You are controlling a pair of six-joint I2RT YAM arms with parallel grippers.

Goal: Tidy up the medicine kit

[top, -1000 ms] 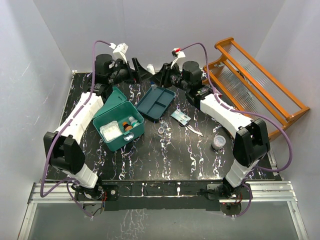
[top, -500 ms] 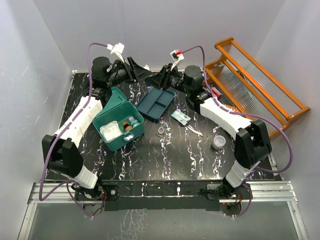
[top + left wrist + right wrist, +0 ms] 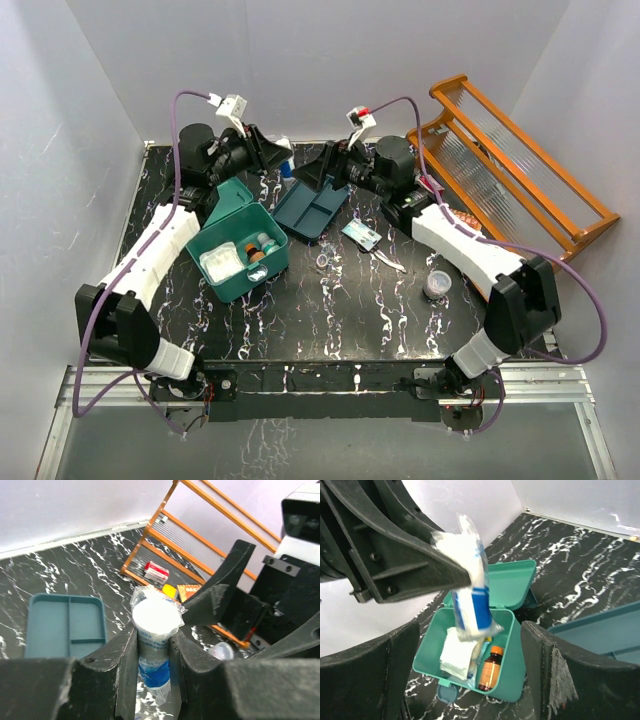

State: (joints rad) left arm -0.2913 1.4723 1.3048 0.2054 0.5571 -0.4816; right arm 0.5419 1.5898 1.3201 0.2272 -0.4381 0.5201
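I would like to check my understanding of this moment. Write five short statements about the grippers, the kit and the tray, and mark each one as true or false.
1. The left gripper is shut on the wrapped roll. True.
2. The right gripper also clamps the roll. False: its fingers stand wide open, apart from the roll.
3. The lid of the medicine kit is closed. False: it is folded back and the kit is open.
4. A brown bottle lies inside the kit. True.
5. The divided tray sits inside the kit. False: it lies on the table beside the kit.
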